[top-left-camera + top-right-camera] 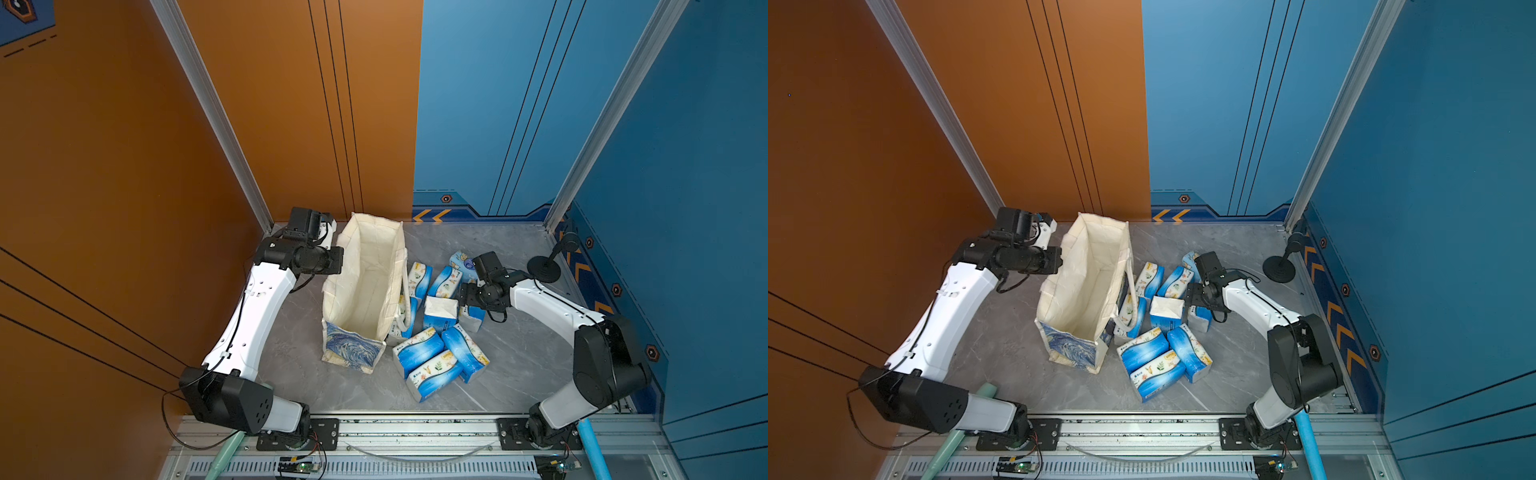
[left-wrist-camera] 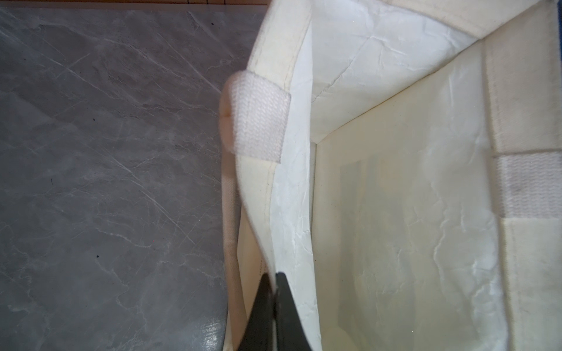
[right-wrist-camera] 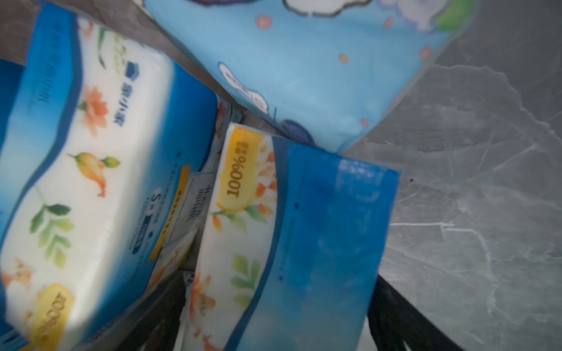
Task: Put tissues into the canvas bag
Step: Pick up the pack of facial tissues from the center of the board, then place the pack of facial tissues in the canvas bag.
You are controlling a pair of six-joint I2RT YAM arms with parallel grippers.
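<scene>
The canvas bag (image 1: 365, 291) stands open at the table's middle left, cream inside, with a blue swirl print on its near end. My left gripper (image 2: 273, 275) is shut on the bag's left rim (image 2: 258, 194), pinching the fabric. Several blue and white tissue packs (image 1: 419, 351) lie in a heap right of the bag. My right gripper (image 3: 279, 275) stands wide, with a finger on each side of one tissue pack (image 3: 304, 243) at the heap's right edge (image 1: 473, 320). A paler blue pack (image 3: 304, 76) lies just beyond it.
A black round-based stand (image 1: 544, 268) sits at the back right near the blue wall. Orange wall on the left, close behind my left arm. The bag's loop handle (image 1: 405, 299) hangs over the packs beside it. A metal rail (image 1: 415, 428) runs along the front.
</scene>
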